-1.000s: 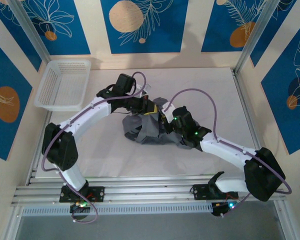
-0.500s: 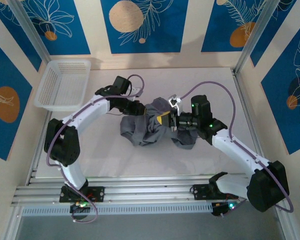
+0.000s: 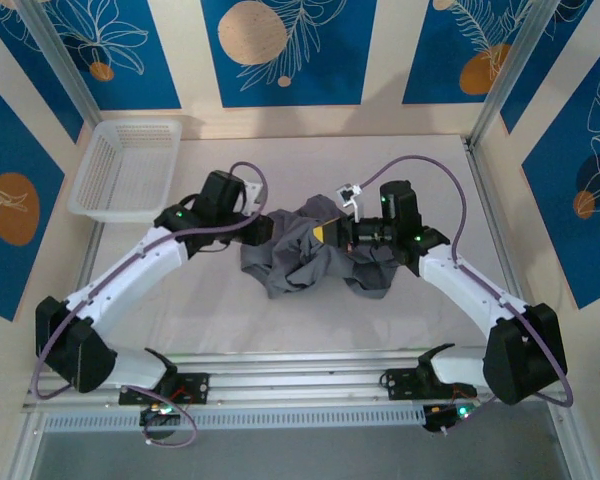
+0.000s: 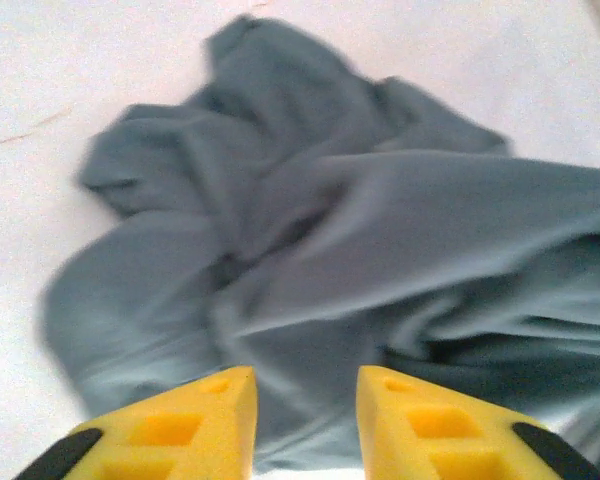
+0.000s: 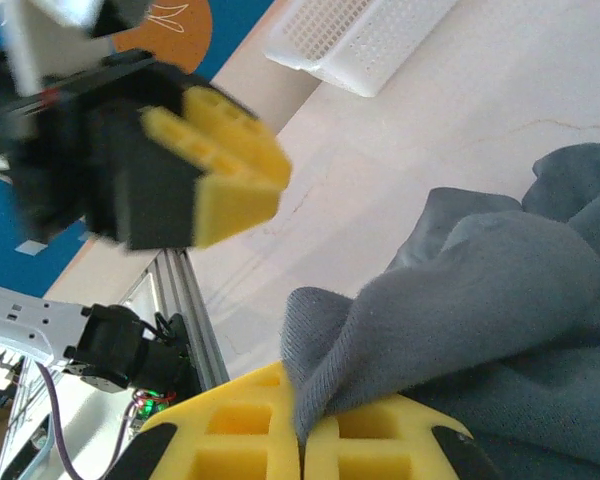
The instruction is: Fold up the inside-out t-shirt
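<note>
Left jaws have parted — drawn back off the t-shirt (image 3: 298, 265).

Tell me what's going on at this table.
Two robot arms are working on a slate-grey soft cloth t-shirt, which lies crumpled in a heap in the middle of the white table, not folded yet. The right gripper is pinched shut on a fold of the cloth. The left gripper is at the heap's left side with its jaws apart, holding nothing. A white plastic mesh basket sits at the far left corner.
</note>
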Robot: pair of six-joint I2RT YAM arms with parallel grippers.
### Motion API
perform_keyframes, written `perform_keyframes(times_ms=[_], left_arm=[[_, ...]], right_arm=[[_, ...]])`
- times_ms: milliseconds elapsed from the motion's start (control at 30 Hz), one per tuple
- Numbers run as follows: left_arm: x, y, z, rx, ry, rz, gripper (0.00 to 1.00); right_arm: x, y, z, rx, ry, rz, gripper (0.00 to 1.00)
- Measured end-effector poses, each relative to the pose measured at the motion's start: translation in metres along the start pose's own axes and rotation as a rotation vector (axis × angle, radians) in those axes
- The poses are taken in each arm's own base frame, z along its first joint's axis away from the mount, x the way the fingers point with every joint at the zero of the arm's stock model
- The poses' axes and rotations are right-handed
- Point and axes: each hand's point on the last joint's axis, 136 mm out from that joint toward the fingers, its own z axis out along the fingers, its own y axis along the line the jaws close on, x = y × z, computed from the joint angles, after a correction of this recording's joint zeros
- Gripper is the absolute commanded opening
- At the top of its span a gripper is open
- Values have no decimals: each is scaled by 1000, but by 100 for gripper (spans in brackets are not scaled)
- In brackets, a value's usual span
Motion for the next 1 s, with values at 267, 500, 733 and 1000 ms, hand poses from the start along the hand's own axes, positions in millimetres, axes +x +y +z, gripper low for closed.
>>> perform_keyframes(times_ms=[267,500,733,1000], left_arm=[[29,-10,74,-16,145,-75,56],[50,17,120,-128,217,-129,56],[22,0,132,101,164,-231,0],[-41,-52,60,577,36,-382,0]], right_arm=[[-1,1,0,0,11,40,0],[4,10,3,-32,40,57,0],[3,7,-3,-37,41,102,0],[25,-109,-21,237,52,387,29]])
